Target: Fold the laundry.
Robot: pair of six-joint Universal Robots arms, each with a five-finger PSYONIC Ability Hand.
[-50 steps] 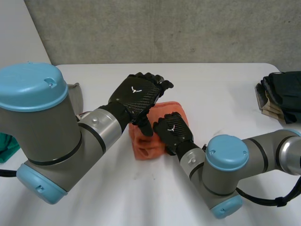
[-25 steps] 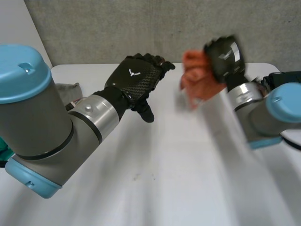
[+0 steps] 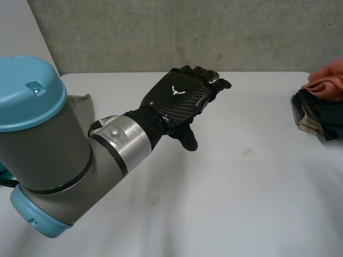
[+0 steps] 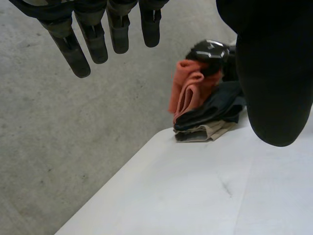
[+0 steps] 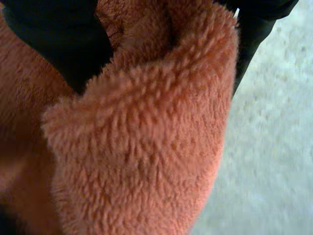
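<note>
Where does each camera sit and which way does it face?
Head view: behind and between the arms, looking down at the white table; shows the left arm and left hand.
Left wrist view: on the left wrist, looking past its open fingers at the folded stack, right hand on the orange cloth atop it.
Right wrist view: on the right wrist, close on the orange cloth its hand grips.
Shared: head and left wrist views both show that cloth on the stack.
</note>
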